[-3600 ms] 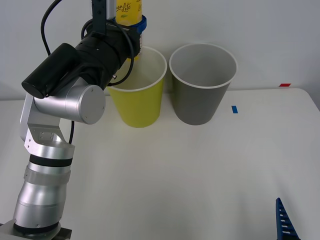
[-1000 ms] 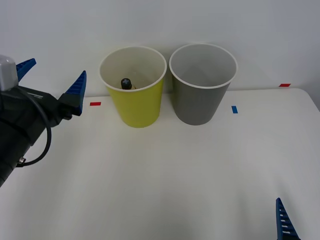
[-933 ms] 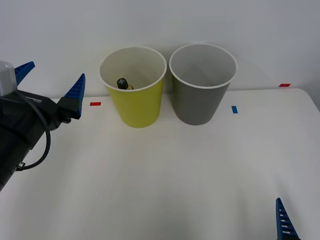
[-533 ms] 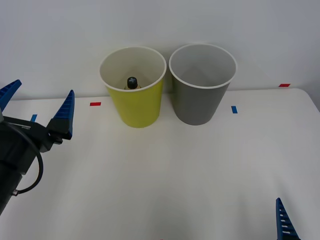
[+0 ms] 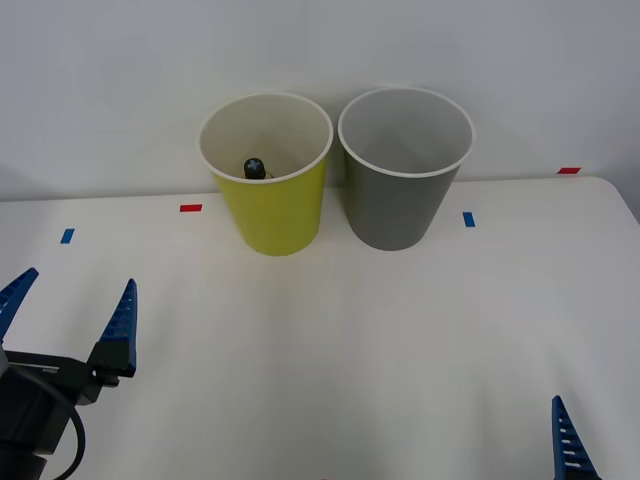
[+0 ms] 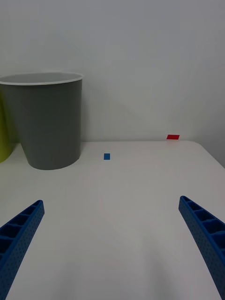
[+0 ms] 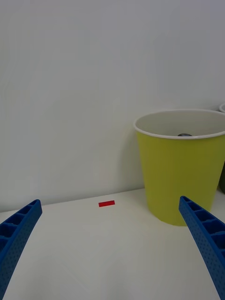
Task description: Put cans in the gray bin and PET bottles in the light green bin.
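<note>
The PET bottle (image 5: 254, 168) now rests inside the light green bin (image 5: 268, 215), cap uppermost, and the left gripper (image 5: 68, 320) has withdrawn from above that bin to the near left of the table (image 5: 400, 330), fingers spread wide and empty. The gray bin (image 5: 405, 190) stands just beside the light green bin, apparently empty. The right gripper (image 6: 112, 243) waits, spread wide, at the near right; no further item lies between either gripper and the bins.

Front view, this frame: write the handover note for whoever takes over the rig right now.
Left gripper: open, holding nothing, raised over the table's near left.
Right gripper: open, holding nothing, parked at the near right.
PET bottle: inside the light green bin; its black cap shows.
Gray bin: beside it, nothing seen inside.
Done: bottle binned.
Left: no cans or other bottles seen on the table.
</note>
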